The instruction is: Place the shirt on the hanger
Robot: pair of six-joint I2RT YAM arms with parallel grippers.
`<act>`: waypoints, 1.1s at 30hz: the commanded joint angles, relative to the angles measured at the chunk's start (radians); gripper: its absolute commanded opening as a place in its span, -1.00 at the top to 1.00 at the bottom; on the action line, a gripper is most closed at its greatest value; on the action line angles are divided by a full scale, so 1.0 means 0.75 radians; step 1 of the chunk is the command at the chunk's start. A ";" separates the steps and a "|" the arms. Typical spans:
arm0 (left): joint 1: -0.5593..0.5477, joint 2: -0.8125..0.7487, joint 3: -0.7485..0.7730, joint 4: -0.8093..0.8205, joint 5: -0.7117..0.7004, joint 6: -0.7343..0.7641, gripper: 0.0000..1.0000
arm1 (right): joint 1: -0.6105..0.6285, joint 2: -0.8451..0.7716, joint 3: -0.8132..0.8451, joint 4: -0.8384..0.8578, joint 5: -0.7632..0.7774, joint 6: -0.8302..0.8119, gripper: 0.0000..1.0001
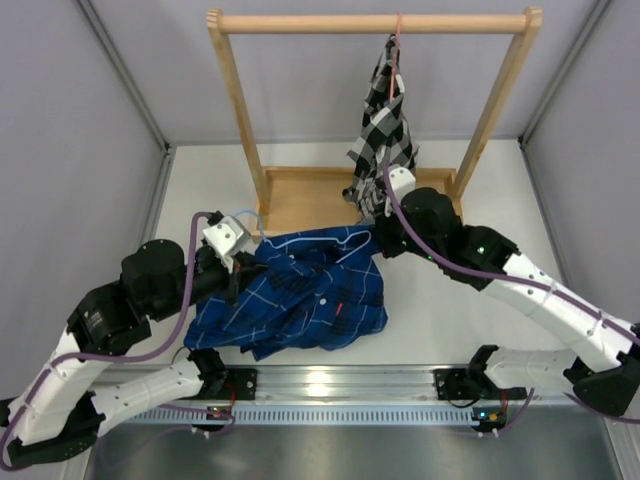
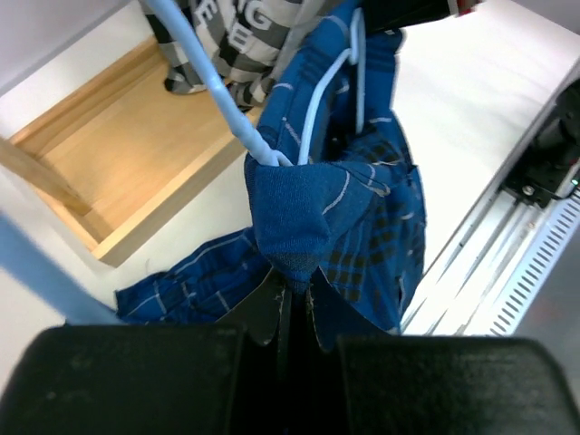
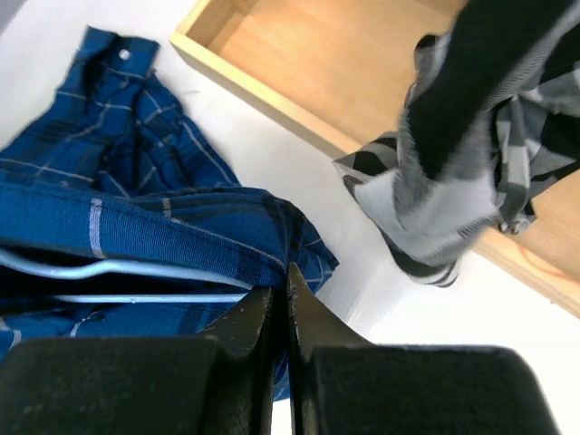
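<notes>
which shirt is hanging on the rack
The black-and-white checked shirt, hung from the wooden rail; the dark blue plaid shirt is held up over the table.

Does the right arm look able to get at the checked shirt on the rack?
Probably yes: the checked shirt hangs just beside the right pincer, nothing between them. But that pincer is shut on the blue shirt, so it's occupied.

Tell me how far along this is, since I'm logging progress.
Done: the thin light blue wire hanger is partly threaded inside the dark blue plaid shirt. In hand: the left tool is shut on a fold of shirt over one hanger end, and the right tool pinches the shirt's edge. Left: the shirt is held up over the white table, not yet spread over both hanger arms.
</notes>
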 commanded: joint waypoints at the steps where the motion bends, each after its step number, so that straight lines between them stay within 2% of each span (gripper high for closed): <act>1: 0.005 0.045 0.023 0.079 0.139 0.001 1.00 | 0.026 0.056 0.079 0.122 -0.100 0.085 1.00; 2: 0.005 0.034 -0.003 0.120 0.225 0.001 1.00 | 0.028 0.070 0.090 0.118 -0.092 0.102 1.00; 5: 0.005 0.020 -0.069 0.220 0.313 -0.021 1.00 | 0.059 0.118 0.147 0.097 -0.058 0.130 1.00; 7: 0.005 0.032 -0.112 0.231 0.305 -0.023 1.00 | 0.090 0.146 0.192 0.083 0.014 0.134 1.00; 14: 0.005 0.057 -0.206 0.296 0.330 -0.058 1.00 | 0.141 0.181 0.243 0.056 0.067 0.134 1.00; 17: 0.005 0.033 -0.222 0.323 0.210 -0.091 1.00 | 0.141 0.175 0.219 0.083 -0.039 0.126 1.00; 18: 0.005 0.020 -0.220 0.331 0.140 -0.109 1.00 | 0.141 0.140 0.202 0.111 -0.077 0.128 1.00; 19: 0.005 0.006 -0.216 0.343 -0.016 -0.146 1.00 | 0.141 0.118 0.162 0.128 -0.088 0.142 1.00; 20: 0.005 -0.014 -0.210 0.343 -0.073 -0.162 1.00 | 0.141 0.091 0.139 0.146 -0.098 0.153 1.00; 26: 0.007 -0.043 -0.188 0.398 -0.408 -0.316 1.00 | 0.143 -0.136 -0.074 0.414 -0.374 0.253 1.00; 28: 0.005 -0.043 -0.175 0.421 -0.449 -0.355 1.00 | 0.145 -0.228 -0.188 0.534 -0.427 0.316 1.00; 31: 0.005 -0.023 -0.116 0.466 -0.399 -0.387 1.00 | 0.145 -0.334 -0.365 0.671 -0.552 0.436 1.00; 33: 0.005 0.014 -0.065 0.506 -0.342 -0.406 1.00 | 0.153 -0.381 -0.513 0.886 -0.658 0.573 1.00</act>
